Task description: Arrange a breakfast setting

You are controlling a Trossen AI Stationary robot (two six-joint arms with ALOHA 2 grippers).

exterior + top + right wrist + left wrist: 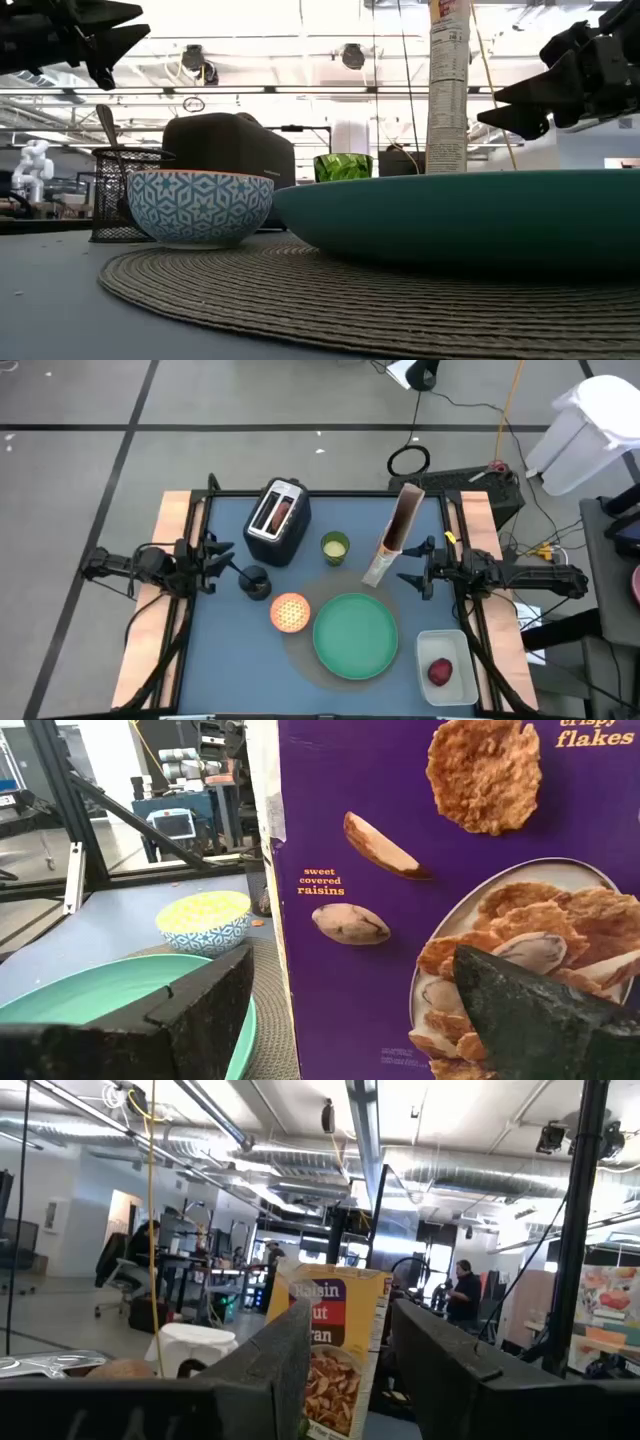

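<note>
The purple cereal box point(395, 532) stands upright on its bottom right of the table's centre; it fills the right wrist view point(430, 870). My right gripper point(408, 577) is open just right of the box, clear of it. The green plate point(355, 636) and the blue-and-white bowl point(290, 612) rest on a round woven mat. The spoon point(108, 125) stands in a dark mesh cup point(255, 580). The bagel point(283, 512) sits in the toaster's slot. The dark-red fruit point(440, 672) lies in the white tub. My left gripper point(228, 560) is open and empty, above the table's left side.
A black toaster point(278, 520) stands at the far middle, a green glass point(335, 547) beside it. The white tub point(445, 668) is at the near right corner. The woven mat point(300, 290) lies at the near middle. Wooden rails run along both side edges.
</note>
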